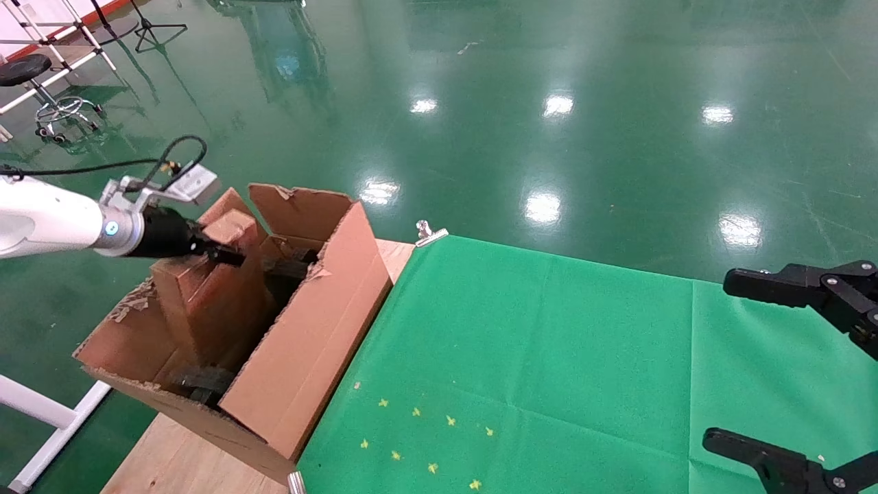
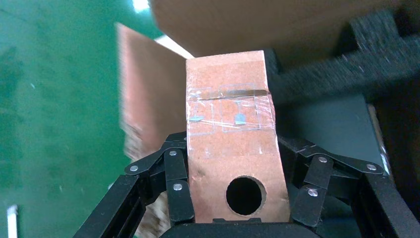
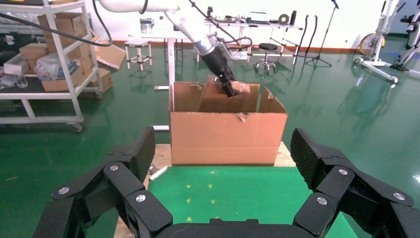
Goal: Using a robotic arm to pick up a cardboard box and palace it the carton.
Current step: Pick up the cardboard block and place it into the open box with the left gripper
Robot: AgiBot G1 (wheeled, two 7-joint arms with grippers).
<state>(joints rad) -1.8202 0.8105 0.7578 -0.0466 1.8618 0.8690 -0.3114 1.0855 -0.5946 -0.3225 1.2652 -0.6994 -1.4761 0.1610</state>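
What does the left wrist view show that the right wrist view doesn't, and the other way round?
Only the left wrist view shows the round hole in the cardboard box's narrow side, the clear tape across it, the black foam inside the carton, and, up close, the left gripper clamped on the box.

Only the right wrist view shows the carton's whole front wall, the green cloth, the shelf rack behind, and the right gripper open and empty.

Both show the cardboard box held by the left gripper at the carton.
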